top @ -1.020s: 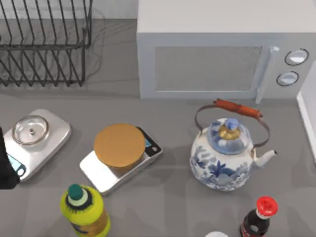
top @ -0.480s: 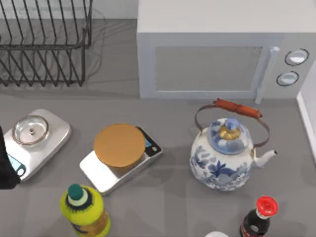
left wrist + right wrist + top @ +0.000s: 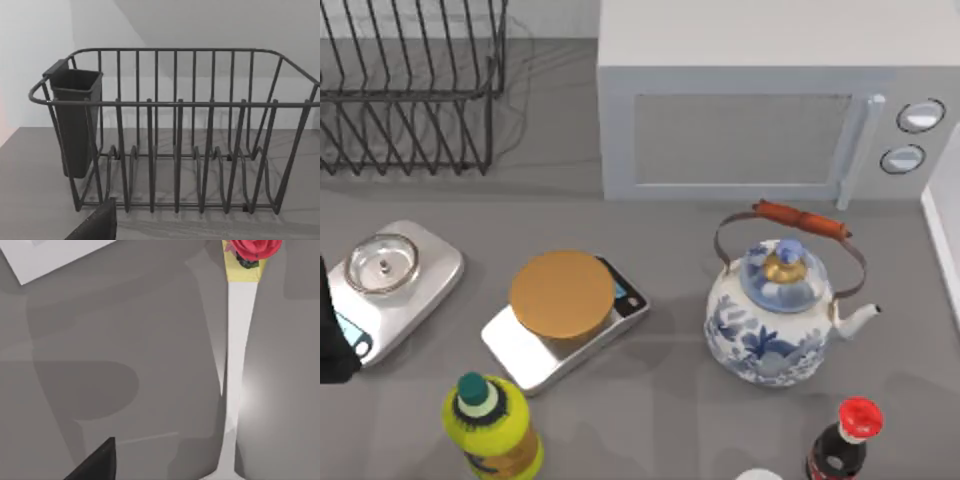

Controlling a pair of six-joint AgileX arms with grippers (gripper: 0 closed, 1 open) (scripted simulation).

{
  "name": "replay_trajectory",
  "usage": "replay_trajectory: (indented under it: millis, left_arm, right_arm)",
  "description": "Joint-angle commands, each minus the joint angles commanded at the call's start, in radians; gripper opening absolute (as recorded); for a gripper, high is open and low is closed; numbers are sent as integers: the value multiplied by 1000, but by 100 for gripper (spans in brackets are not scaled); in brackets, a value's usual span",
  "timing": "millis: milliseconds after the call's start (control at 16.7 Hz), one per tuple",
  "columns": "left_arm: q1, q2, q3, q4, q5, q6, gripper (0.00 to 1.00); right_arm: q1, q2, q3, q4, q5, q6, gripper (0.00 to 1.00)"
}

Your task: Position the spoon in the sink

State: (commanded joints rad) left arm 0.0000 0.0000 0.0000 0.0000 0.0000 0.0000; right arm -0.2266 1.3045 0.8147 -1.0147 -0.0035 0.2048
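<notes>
The spoon (image 3: 238, 340) has a long white handle that ends in a yellow tip with a red rose on it. It lies flat on the grey counter in the right wrist view, with my right gripper (image 3: 95, 464) hovering above the counter beside the handle and apart from it. My left arm (image 3: 332, 340) stays parked at the top view's left edge. A dark part of my left gripper (image 3: 97, 225) shows in the left wrist view, facing the dish rack (image 3: 175, 130). The sink is out of view.
A microwave (image 3: 760, 110) stands at the back and a wire dish rack (image 3: 410, 90) at the back left. Two scales (image 3: 390, 285) (image 3: 565, 315), a blue-patterned kettle (image 3: 775, 320), a yellow bottle (image 3: 490, 425) and a red-capped bottle (image 3: 845, 440) crowd the counter. A white raised edge (image 3: 945, 240) runs along the right.
</notes>
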Motion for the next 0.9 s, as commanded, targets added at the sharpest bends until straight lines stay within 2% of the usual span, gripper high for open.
replay_trajectory:
  millis: [540, 900]
  left_arm:
    - [0, 0, 0, 0, 0, 0, 100]
    - [0, 0, 0, 0, 0, 0, 100]
  right_arm:
    - [-7, 65, 31, -28, 1, 10, 100]
    - [-7, 189, -106, 241, 1, 15, 100]
